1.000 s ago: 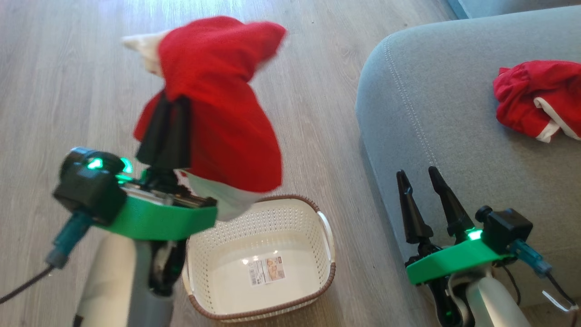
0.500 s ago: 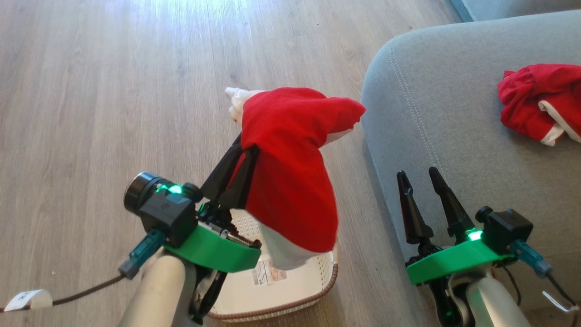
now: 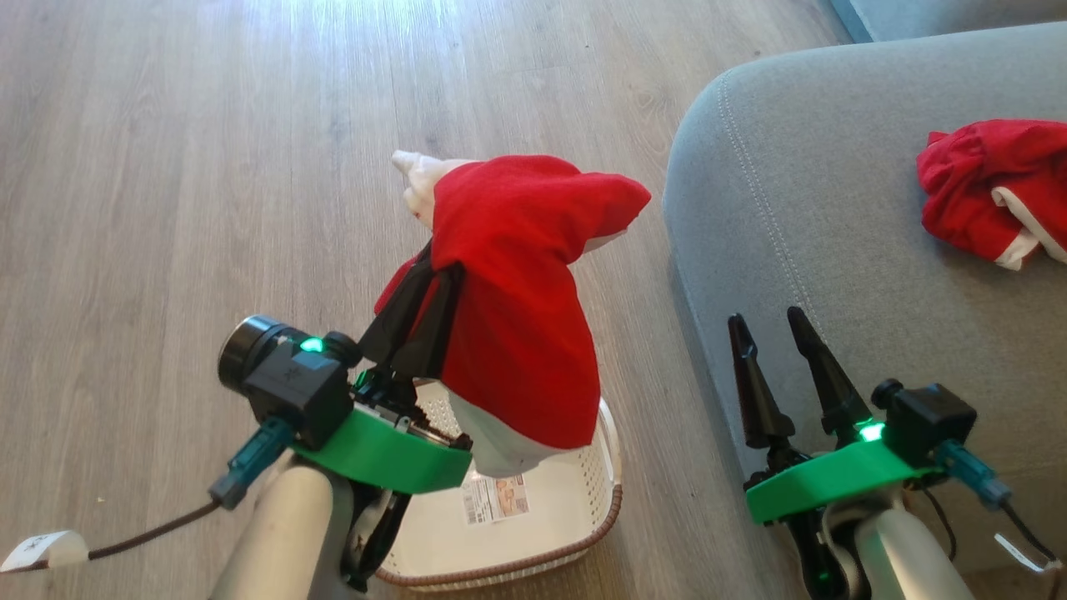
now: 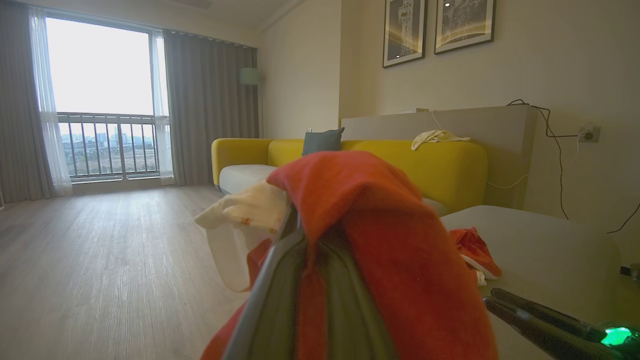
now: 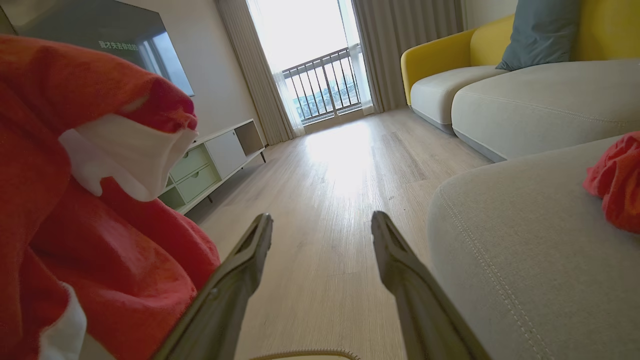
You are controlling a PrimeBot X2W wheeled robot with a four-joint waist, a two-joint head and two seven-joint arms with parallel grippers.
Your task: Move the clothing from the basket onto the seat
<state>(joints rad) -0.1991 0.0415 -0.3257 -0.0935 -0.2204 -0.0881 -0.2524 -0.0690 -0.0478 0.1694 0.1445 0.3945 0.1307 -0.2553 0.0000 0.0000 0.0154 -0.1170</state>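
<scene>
My left gripper (image 3: 438, 271) is shut on a piece of red clothing (image 3: 517, 292) with white trim, and the cloth drapes over the fingertips and hides them. It hangs above the cream basket (image 3: 596, 517), whose floor shows just a paper label. In the left wrist view the clothing (image 4: 380, 240) covers the dark fingers (image 4: 280, 295). The grey seat (image 3: 834, 250) lies to the right, with another red garment (image 3: 984, 183) lying on it. My right gripper (image 3: 763, 321) stands open beside the seat's rounded corner, nothing between its fingers (image 5: 245, 270).
Wood floor (image 3: 208, 167) stretches to the left and ahead. A cable with a white tag (image 3: 42, 550) trails at the lower left. A yellow sofa (image 4: 450, 165) and a low TV cabinet (image 5: 215, 160) stand further off.
My left arm has swung to the right with the red clothing, from above the basket's left side towards the seat, then settled. The right gripper has stayed put.
</scene>
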